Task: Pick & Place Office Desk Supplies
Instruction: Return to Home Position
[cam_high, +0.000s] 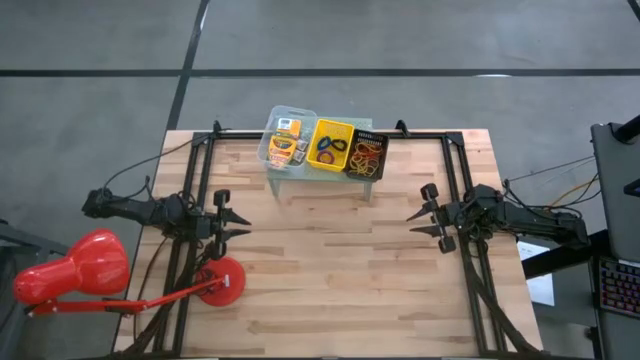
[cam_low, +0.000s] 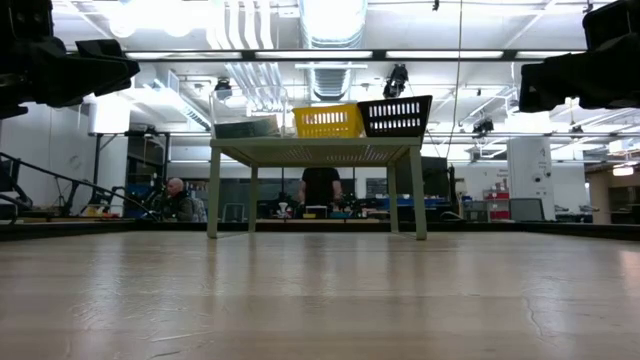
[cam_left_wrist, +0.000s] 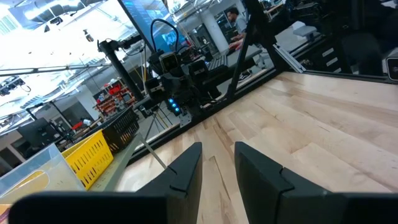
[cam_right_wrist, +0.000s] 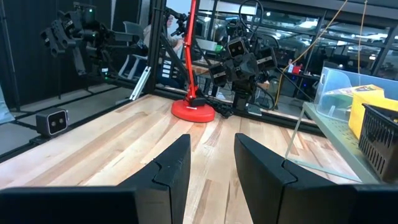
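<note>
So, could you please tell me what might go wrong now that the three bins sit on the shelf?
The black bin sits at the very end of the shelf, so a nudge might tip it off. The red lamp base stands close beside the left end effector; a low swing of that arm could knock it.

Pale jointed wood planks of the counter (cam_high: 330, 260) are showing a smooth, lightly sheened finish between the left hand (cam_high: 245, 224) and the right hand (cam_high: 412, 225). The dark fingers (cam_right_wrist: 168, 171) of the right hand are looking like matt moulded plastic. Beyond both hands, a pale green shelf (cam_low: 315, 150) of painted metal is carrying a clear plastic bin (cam_high: 288, 140), a yellow lattice plastic bin (cam_high: 332, 146) and a black mesh bin (cam_high: 367, 155). Just beside the left hand, the red lamp (cam_high: 70, 272) is gleaming with a smooth, glossy shell.
</note>
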